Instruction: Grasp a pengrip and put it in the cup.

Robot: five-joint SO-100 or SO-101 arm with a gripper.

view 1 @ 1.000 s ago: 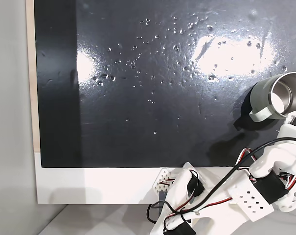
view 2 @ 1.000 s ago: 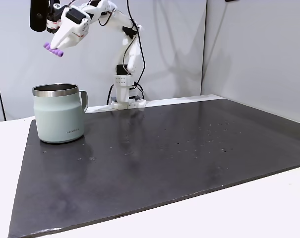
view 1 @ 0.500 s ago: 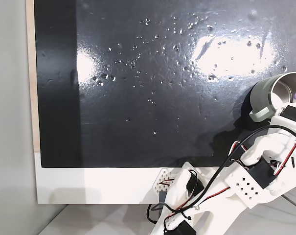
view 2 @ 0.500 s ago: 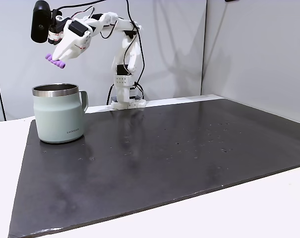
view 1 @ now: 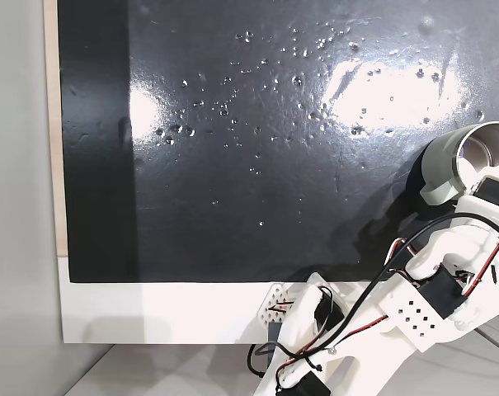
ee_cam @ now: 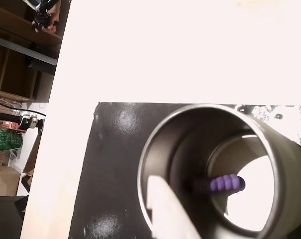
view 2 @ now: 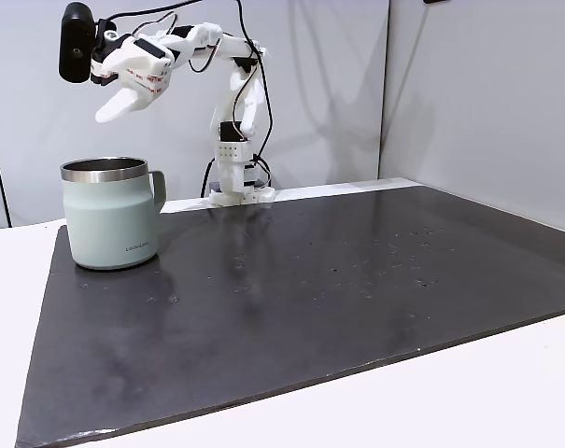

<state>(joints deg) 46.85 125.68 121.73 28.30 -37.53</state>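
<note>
Lying inside cup now, pengrip gone from pincer; pincer released, empty above rim.

One cup on one black mat, cup also seen in the wrist view and from above. One purple pengrip (inside the cup, wrist view). One robot arm with one gripper, one black camera on its wrist. One white table.
</note>
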